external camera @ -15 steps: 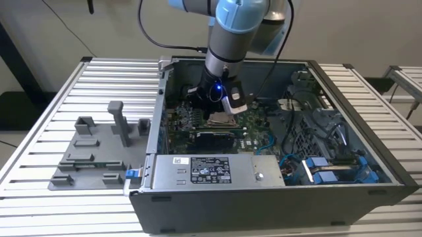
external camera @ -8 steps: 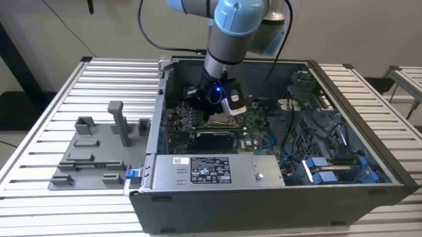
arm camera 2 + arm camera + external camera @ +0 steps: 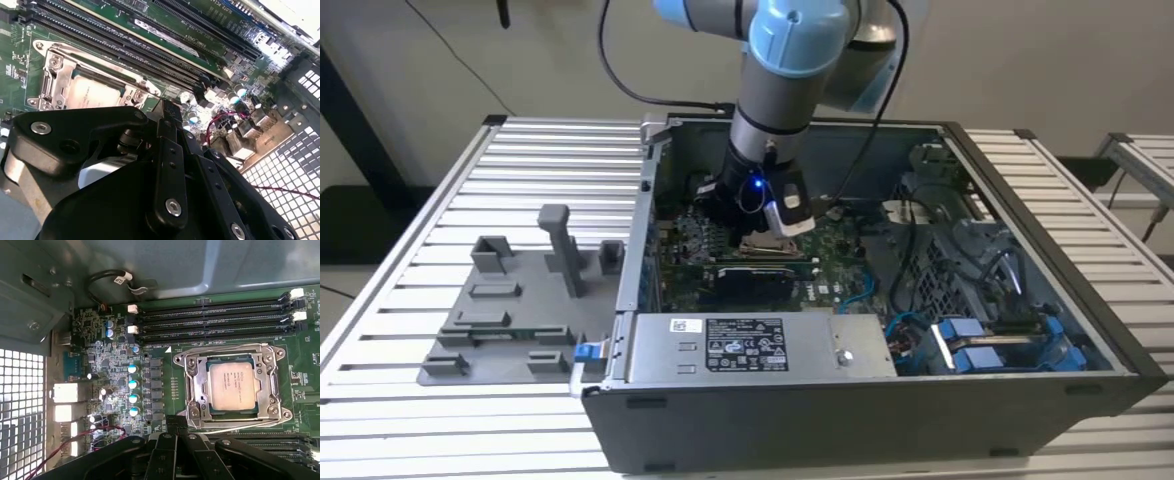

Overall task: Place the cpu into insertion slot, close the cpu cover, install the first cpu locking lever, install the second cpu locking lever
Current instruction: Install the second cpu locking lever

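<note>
One open computer case point(image 3: 720, 420), lying flat on a slatted table point(image 3: 400, 250), with a grey fixture tray point(image 3: 494, 320) beside it toward the exterior view's left. Reaching down into the case from above: the arm point(image 3: 781, 60), wrist low over the motherboard point(image 3: 165, 385).

Hanging close above the board, just beside the socket: the gripper point(image 3: 176, 422), seemingly clenched on nothing, black linkages drawn together to a single narrow tip in both wrist views point(image 3: 165, 112).

Seated in the insertion slot: the cpu point(image 3: 232, 386), flat, dull metal top showing through the window. Folded down around it: the cpu cover point(image 3: 192, 390), silvery frame resting over the chip's edges, also seen in the second wrist view point(image 3: 57, 70).

Along two opposite sides of the socket, near the memory slots point(image 3: 210, 315): two thin wire levers point(image 3: 225, 346), point(image 3: 240, 427), both lying low beside the frame. Cannot tell whether either is hooked under its catch.

Judged from this: chip placed, cover shut; locking possibly done, possibly left.
</note>
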### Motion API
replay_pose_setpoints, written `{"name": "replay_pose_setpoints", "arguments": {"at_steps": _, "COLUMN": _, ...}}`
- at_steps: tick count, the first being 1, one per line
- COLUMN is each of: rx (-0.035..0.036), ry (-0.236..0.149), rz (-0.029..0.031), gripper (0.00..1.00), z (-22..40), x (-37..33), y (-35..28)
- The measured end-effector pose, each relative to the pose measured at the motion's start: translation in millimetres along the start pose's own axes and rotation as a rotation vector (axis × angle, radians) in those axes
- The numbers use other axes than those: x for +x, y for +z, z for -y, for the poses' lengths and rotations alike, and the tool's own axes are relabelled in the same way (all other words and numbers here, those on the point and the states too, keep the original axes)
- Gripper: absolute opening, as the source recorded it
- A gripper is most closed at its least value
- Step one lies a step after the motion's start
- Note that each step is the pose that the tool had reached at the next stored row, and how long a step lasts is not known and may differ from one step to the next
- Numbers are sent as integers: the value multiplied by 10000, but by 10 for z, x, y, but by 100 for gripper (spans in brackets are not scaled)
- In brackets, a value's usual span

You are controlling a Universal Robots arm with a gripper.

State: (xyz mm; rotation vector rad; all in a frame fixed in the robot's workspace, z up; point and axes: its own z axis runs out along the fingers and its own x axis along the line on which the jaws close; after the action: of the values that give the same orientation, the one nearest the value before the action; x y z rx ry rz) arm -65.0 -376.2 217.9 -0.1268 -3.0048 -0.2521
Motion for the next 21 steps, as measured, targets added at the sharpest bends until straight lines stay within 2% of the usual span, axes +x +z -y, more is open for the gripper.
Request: {"name": "replay_pose_setpoints", "arguments": {"at_steps": 21, "rx": -10, "ry": -26, "rz": 149, "gripper": 11, "z": -8, "x": -1, "y": 130}}
